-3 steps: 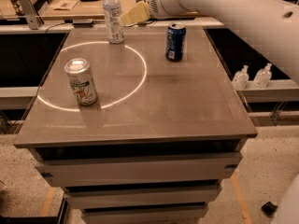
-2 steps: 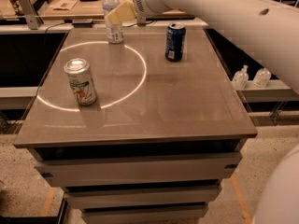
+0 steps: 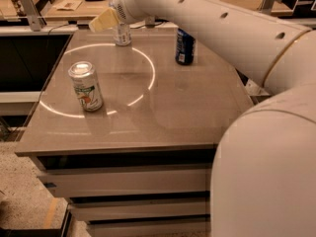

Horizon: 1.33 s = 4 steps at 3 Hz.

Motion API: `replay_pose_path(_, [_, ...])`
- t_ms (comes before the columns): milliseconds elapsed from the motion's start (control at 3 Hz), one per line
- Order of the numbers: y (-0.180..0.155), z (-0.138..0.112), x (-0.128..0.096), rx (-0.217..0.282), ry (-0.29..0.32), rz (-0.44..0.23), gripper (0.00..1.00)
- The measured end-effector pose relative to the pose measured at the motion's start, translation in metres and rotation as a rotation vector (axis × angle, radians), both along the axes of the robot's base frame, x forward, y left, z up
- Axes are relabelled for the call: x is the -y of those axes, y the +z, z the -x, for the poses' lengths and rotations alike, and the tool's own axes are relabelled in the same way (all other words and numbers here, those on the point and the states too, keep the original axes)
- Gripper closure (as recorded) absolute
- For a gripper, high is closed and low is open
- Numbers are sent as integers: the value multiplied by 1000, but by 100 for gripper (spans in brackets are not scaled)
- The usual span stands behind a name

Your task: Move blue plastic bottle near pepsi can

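Note:
The blue plastic bottle (image 3: 122, 34) stands at the far edge of the table, left of centre; only its lower part with the pale label shows, the rest is behind my wrist. The pepsi can (image 3: 185, 47), dark blue with a white patch, stands upright to the bottle's right, well apart from it. My gripper (image 3: 102, 21) hangs at the upper left, just left of and in front of the bottle's upper part. My white arm reaches in from the lower right, passing above the pepsi can.
A silver-white can with green and red marks (image 3: 85, 86) stands at the left front of the brown table (image 3: 163, 117). A bright ring of light lies on the tabletop. A workbench with small items runs behind the table.
My gripper has swung left, from right of the bottle, across it, to its left side. The bottle and both cans have stayed in place.

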<state>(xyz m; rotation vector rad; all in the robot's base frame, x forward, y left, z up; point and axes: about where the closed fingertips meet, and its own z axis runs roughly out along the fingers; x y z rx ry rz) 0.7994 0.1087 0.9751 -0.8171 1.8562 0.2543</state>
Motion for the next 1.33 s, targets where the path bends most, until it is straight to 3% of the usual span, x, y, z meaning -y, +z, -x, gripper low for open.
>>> replay_pose_path(333, [-18, -20, -21, -2, -5, -22, 0])
replay_pose_path(1000, [-37, -78, -26, 57, -75, -61, 0])
replay_pose_path(1333, [-40, -95, -35, 82, -70, -67, 0])
